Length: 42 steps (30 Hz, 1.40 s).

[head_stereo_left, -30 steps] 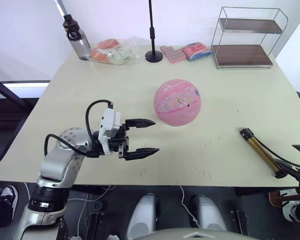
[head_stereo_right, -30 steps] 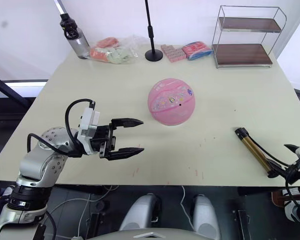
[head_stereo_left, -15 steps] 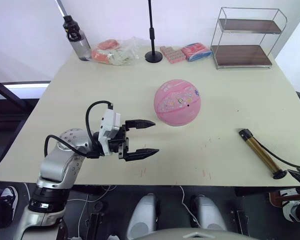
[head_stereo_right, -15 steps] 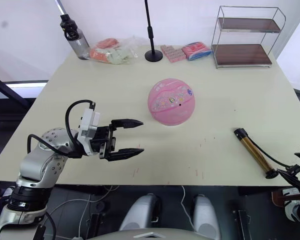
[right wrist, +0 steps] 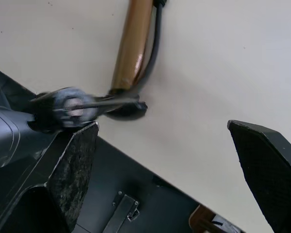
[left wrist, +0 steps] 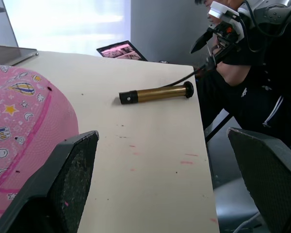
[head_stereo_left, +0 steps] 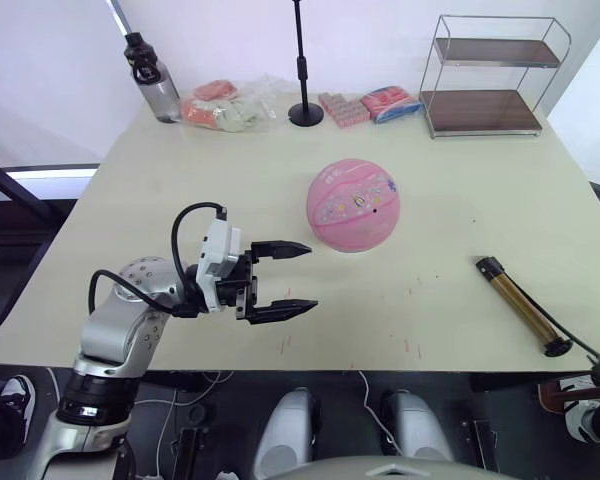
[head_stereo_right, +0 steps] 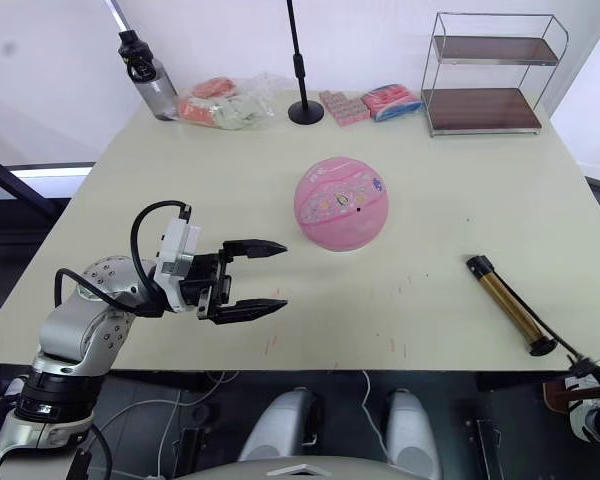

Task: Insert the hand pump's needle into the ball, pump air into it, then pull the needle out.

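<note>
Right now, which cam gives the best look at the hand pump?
Left eye view: the hand pump lies whole and unblocked near the table's right edge. Left wrist view shows it far off; right wrist view shows part of the barrel and hose.

The left gripper hovers with fingers spread; the right gripper is likewise spread.

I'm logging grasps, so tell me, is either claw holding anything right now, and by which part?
Nothing is held. The left claw is open above the table, short of the ball. The right claw is open too, near the hand pump.
</note>
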{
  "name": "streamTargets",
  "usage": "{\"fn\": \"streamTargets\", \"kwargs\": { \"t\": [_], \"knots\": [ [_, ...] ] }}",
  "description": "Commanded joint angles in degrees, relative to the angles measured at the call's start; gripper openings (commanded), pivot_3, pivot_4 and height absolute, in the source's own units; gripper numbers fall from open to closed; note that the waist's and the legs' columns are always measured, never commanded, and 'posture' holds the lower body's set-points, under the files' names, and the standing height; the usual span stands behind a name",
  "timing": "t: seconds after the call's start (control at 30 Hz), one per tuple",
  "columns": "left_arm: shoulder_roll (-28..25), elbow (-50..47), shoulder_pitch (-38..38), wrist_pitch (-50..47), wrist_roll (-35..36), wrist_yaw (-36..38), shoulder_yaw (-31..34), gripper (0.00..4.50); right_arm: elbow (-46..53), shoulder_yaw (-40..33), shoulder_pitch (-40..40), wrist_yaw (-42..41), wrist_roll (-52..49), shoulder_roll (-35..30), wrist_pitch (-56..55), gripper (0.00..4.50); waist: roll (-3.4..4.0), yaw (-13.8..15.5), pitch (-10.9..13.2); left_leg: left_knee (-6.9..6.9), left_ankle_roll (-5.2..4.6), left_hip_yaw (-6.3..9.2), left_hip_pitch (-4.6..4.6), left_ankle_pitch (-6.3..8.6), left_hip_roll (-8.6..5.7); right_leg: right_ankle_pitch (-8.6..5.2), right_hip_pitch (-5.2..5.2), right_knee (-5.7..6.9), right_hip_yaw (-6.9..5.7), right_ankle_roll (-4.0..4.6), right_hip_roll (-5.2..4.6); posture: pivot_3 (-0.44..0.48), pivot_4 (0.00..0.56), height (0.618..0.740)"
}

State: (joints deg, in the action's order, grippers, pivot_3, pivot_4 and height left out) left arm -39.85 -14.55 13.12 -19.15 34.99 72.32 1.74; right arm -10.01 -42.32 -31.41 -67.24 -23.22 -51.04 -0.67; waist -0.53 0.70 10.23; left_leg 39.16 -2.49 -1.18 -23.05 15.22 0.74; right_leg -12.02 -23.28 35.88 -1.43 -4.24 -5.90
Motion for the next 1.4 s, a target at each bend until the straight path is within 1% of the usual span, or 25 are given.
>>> {"fn": "streamTargets", "kwargs": {
  "t": [0.03,0.17,0.37,0.53,0.63,0.7,0.83,0.97,1.1,1.23,1.4],
  "knots": [
    [-0.17,-0.32,-0.43,1.07,0.49,0.36,1.09,4.5,-0.44,-3.91,-0.41,-1.88,-1.33,-1.27,-1.09,4.45,0.0,0.02,0.0,0.0,0.0,0.0,0.01,0.0,0.01,0.0,0.0,0.0,0.0,0.0,0.0,0.0,0.15,0.74],
    [-0.23,-0.08,-0.5,1.23,0.47,0.56,1.22,4.5,-1.35,-5.17,0.66,-2.83,-1.8,-1.49,-1.64,4.45,0.0,0.08,0.0,0.0,0.0,-0.02,0.02,0.0,0.01,0.0,0.02,0.0,0.02,0.0,0.0,0.0,0.15,0.74],
    [-0.3,0.48,-0.6,1.89,0.21,0.6,1.23,4.5,1.66,-3.59,4.55,-2.37,-4.19,0.07,-0.7,4.45,0.0,0.07,0.0,0.0,0.0,-0.02,0.03,0.0,0.01,0.01,0.02,0.0,0.03,0.02,0.0,0.0,0.15,0.74],
    [-0.53,0.03,-1.56,2.22,0.24,0.22,1.77,4.5,6.12,0.12,7.7,-1.39,-5.3,1.89,1.03,4.45,-0.02,0.06,0.0,0.0,0.0,-0.01,0.04,0.0,0.02,0.02,0.04,0.0,0.02,0.03,0.01,0.0,0.15,0.74],
    [-0.62,-0.45,-2.2,2.22,0.34,-0.35,2.3,4.5,8.74,2.74,10.49,0.55,-6.18,3.17,3.25,4.45,-0.02,0.09,0.0,-0.02,0.0,0.0,0.03,0.0,0.02,0.05,0.04,0.0,0.02,0.08,0.01,0.0,0.15,0.74],
    [-0.71,-0.81,-3.03,2.34,0.32,-0.97,3.03,4.5,8.49,4.87,13.06,1.73,-6.25,4.3,4.1,4.45,-0.02,0.08,0.0,-0.01,0.0,-0.01,0.03,0.0,0.02,0.05,0.04,0.0,0.03,0.09,0.01,0.0,0.15,0.74],
    [-0.27,-0.89,-4.59,2.99,0.09,-2.43,4.29,4.5,5.65,7.57,16.12,2.93,-4.91,6.09,2.74,4.45,-0.03,0.09,0.0,-0.01,0.0,-0.01,0.05,0.0,0.02,0.07,0.04,0.0,0.02,0.12,0.0,0.0,0.15,0.74],
    [0.4,-0.11,-7.42,4.14,-0.35,-5.44,6.7,4.5,1.37,9.96,20.28,2.71,-3.89,6.52,0.32,4.45,-0.02,0.06,0.01,-0.03,-0.01,-0.03,0.04,0.01,0.0,0.12,0.04,-0.01,0.03,0.21,0.0,0.0,0.15,0.74],
    [1.56,1.49,-10.78,6.06,-1.61,-8.86,9.67,4.5,-6.12,12.43,24.57,0.44,-2.47,6.73,-4.34,4.45,-0.04,-0.03,0.0,-0.03,-0.01,-0.06,0.08,0.01,0.01,0.13,0.04,0.0,0.05,0.2,0.01,0.0,0.15,0.74],
    [2.74,4.07,-13.89,7.5,-2.03,-12.07,13.57,4.5,-13.63,14.3,27.95,-2.59,-2.12,6.58,-7.5,4.45,-0.03,0.0,0.0,-0.04,-0.01,-0.06,0.12,0.01,0.04,0.13,0.05,0.01,0.05,0.21,0.04,0.0,0.15,0.74],
    [2.16,10.55,-17.85,11.38,-4.92,-13.74,18.01,4.5,-21.08,15.24,31.27,-3.64,-0.84,6.66,-13.26,4.45,-0.04,-0.04,-0.01,-0.04,-0.01,-0.11,0.12,0.01,0.04,0.13,0.06,0.01,0.08,0.21,0.05,0.0,0.15,0.74]
  ]
}}
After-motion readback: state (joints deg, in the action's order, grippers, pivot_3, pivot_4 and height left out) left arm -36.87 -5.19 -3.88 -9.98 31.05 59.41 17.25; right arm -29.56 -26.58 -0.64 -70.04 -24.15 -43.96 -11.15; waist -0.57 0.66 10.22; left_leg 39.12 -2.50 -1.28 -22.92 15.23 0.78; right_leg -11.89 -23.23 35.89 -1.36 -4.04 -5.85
